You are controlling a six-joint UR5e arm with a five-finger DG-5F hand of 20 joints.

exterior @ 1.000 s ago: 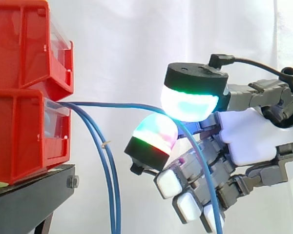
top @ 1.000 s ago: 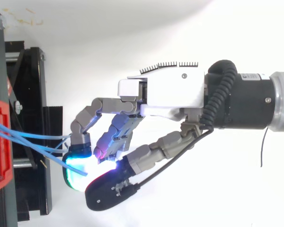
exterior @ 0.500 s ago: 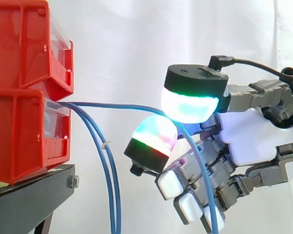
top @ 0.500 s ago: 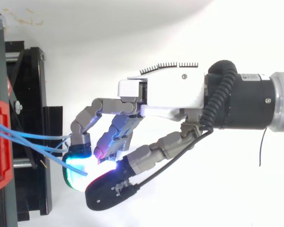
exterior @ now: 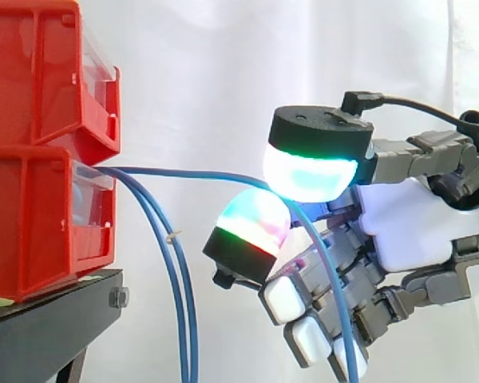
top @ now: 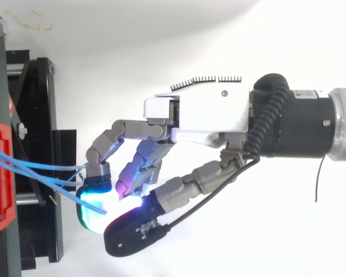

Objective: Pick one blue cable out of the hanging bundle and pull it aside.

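Three blue cables come out of the lower red bin (exterior: 40, 215). Two of them (exterior: 178, 279) hang straight down beside the stand. The third blue cable (exterior: 199, 173) is drawn out level to the right, away from the other two. It passes between two glowing fingertips (exterior: 307, 171) of my hand (exterior: 419, 223), which pinch it. Behind the pinch it drops down across the curled fingers. From above, my hand (top: 202, 115) reaches left toward the bins, and the cables (top: 40, 168) fan out to its glowing pads.
Two red bins are stacked, the upper one (exterior: 40, 72) over the lower, on a black stand (exterior: 52, 319) at the left. The stand's frame (top: 37, 115) lies along the left edge in the top view. A white curtain hangs behind.
The lower curled fingers have shifted very slightly to the right. The pinched cable and the arm stay where they were.
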